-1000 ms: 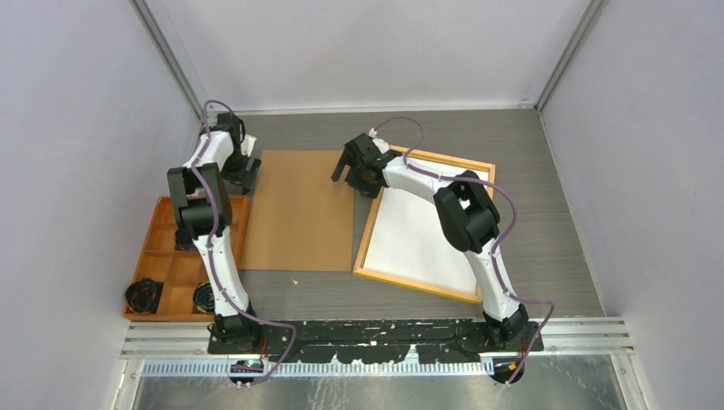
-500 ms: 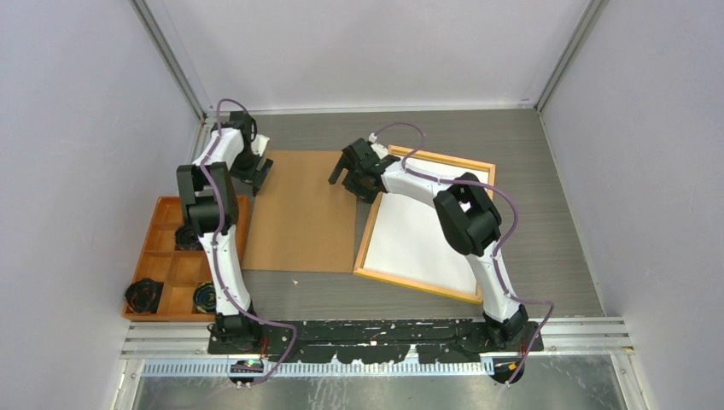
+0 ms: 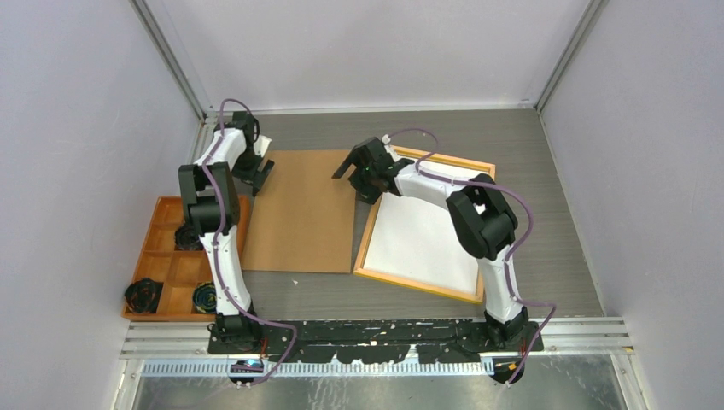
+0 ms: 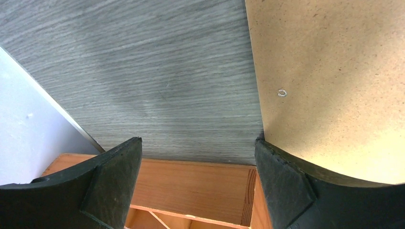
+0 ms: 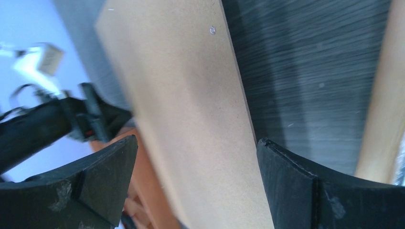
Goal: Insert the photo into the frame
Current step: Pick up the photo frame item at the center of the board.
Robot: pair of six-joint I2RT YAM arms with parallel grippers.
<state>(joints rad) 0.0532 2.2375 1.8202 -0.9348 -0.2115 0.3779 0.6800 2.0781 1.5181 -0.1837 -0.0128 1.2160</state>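
The frame (image 3: 416, 287) lies face down right of centre, its light wood edges up. Inside it lies the photo (image 3: 414, 239), plain white back showing. The brown backing board (image 3: 299, 213) rests flat on the table to the frame's left. My left gripper (image 3: 259, 175) hovers open at the board's far left corner; in the left wrist view its gripper (image 4: 198, 157) holds nothing, with the board (image 4: 334, 86) beside the right finger. My right gripper (image 3: 352, 184) hangs open over the board's far right corner, next to the frame's corner; between its fingers (image 5: 296, 186) only the board (image 5: 191, 95) shows below.
An orange compartment tray (image 3: 137, 265) sits at the left edge, with two black items (image 3: 143, 295) in its near compartments; its far compartment (image 4: 191, 186) lies under my left forearm. Grey walls close in on three sides. The frame's edge (image 5: 382, 95) shows right of my right gripper.
My left gripper has moved slightly right, at the board's far left corner. My right gripper rose a little and tilted. Both stayed open.
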